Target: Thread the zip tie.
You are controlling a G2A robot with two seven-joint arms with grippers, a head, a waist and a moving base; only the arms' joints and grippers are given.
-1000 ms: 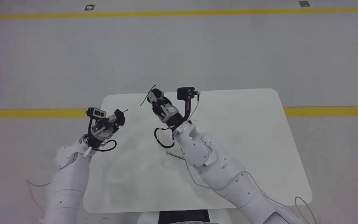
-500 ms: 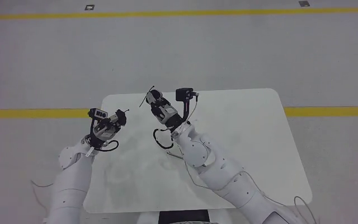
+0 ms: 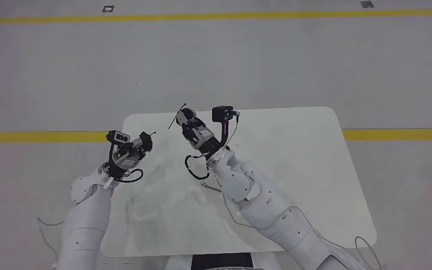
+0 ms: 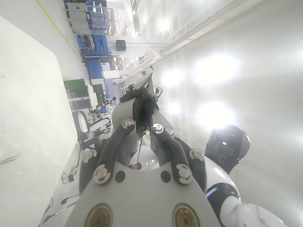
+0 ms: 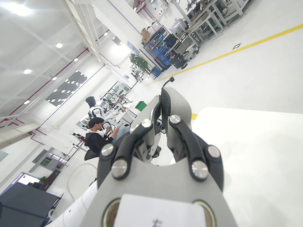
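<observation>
right pincer (image 5: 162, 100) clamped on zip tie (image 5: 170, 79) | left pincer (image 4: 142, 100) clamped on black strand (image 4: 151, 68) | pincers apart over table (image 3: 304, 169)

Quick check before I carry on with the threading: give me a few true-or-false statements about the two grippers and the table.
1. The right gripper is shut on a zip tie whose end sticks out past the fingertips. True.
2. The left gripper is wide open. False: it is shut, with a black strip sticking out past its tips.
3. The two grippers are touching. False: the top view shows a clear gap between them.
4. A loose dark strip lies on the table beside the right arm. True.
</observation>
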